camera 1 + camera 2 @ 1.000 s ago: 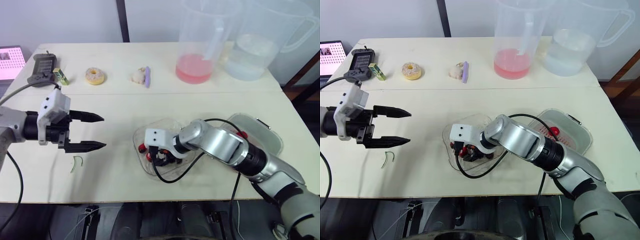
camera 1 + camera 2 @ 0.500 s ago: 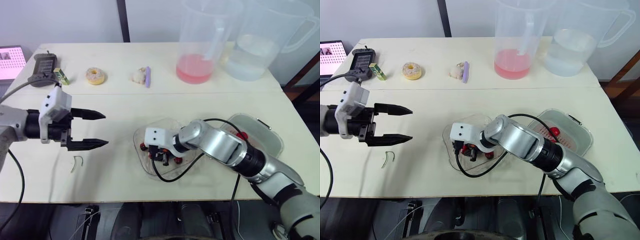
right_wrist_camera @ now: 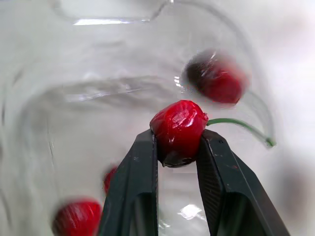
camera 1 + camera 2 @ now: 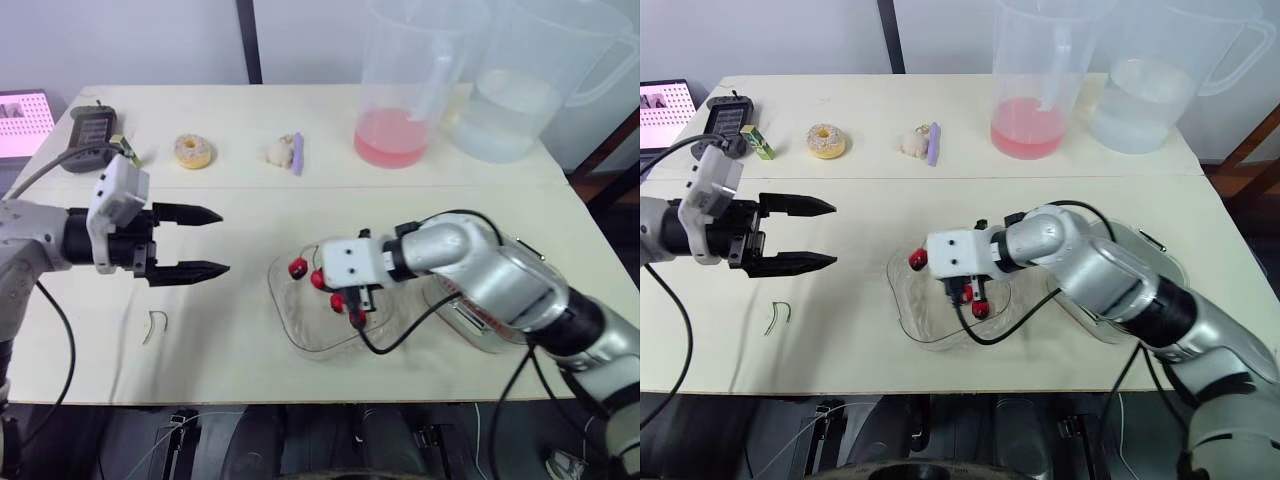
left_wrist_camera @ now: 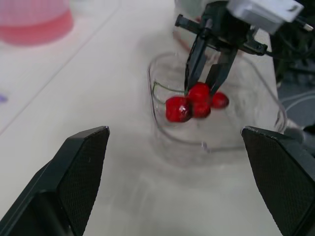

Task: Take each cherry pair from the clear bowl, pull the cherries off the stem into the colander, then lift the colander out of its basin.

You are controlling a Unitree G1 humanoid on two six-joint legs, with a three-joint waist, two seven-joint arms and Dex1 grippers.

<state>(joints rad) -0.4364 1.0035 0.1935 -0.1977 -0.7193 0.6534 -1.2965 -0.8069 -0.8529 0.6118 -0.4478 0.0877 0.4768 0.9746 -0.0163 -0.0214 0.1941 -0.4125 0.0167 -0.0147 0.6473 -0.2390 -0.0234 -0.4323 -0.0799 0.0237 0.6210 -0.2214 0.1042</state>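
Right now the right gripper's (image 3: 178,141) fingers (image 3: 140,187) are pinched narrow on one cherry (image 3: 178,129), gripping the fruit itself, not the stem (image 3: 241,126). It hangs just over the clear bowl (image 4: 300,335). A second cherry (image 3: 216,78) sits at the stem's far end, and more cherries (image 4: 297,267) lie in the bowl.

Likely risks:
- The fruit is round and probably slick, so a sideways tug could squirt it out of the pads. Squeezing harder would likely crush it.
- The dangling second cherry may snag the bowl wall on the way out. The bowl looks light and could be dragged or tipped.
- The gripper's cable (image 4: 385,340) loops across the bowl's near side and could hook the rim.
- The left gripper (image 4: 205,241) has its fingers spread wide and empty. It is level above the table (image 4: 240,205), well apart from the bowl and pointing at it. It probably has to come in for the stem or the other cherry, and the two sets of fingers could clash.

The colander (image 4: 468,316) in its basin (image 4: 1092,325) is just beside the bowl on the robot's right. It is mostly under the right forearm, so the drop spot is hard to judge.

Other things around:
- A loose stem (image 4: 153,325) lies near the left gripper.
- A doughnut (image 4: 190,151), a jug of pink liquid (image 4: 405,90) and a jug of water (image 4: 515,90) stand along the far side, out of the way.
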